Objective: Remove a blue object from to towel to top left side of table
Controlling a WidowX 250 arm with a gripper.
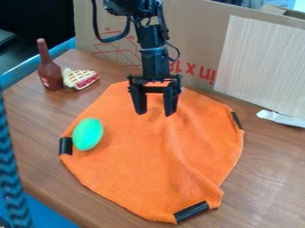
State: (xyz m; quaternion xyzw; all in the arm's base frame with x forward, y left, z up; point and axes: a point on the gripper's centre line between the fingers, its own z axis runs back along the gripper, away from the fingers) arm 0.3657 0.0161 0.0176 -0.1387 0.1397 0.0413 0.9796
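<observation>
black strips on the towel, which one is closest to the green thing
The left strip, on the towel's edge right beside the green thing; the right strip and bottom strip lie farther off.

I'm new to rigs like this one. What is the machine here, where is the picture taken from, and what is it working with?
The machine is one black robot arm, coming in from the top edge. Its two-finger gripper hangs over the far part of an orange towel, open and holding nothing.

The single picture comes from a fixed camera looking down at a slant on the wooden table.

On the towel, near its left edge, sits a green oval object. Black strips lie at the towel's edge. Beyond the towel, at the upper left, a brown bottle stands beside a toy pie slice. Cardboard stands behind.
</observation>
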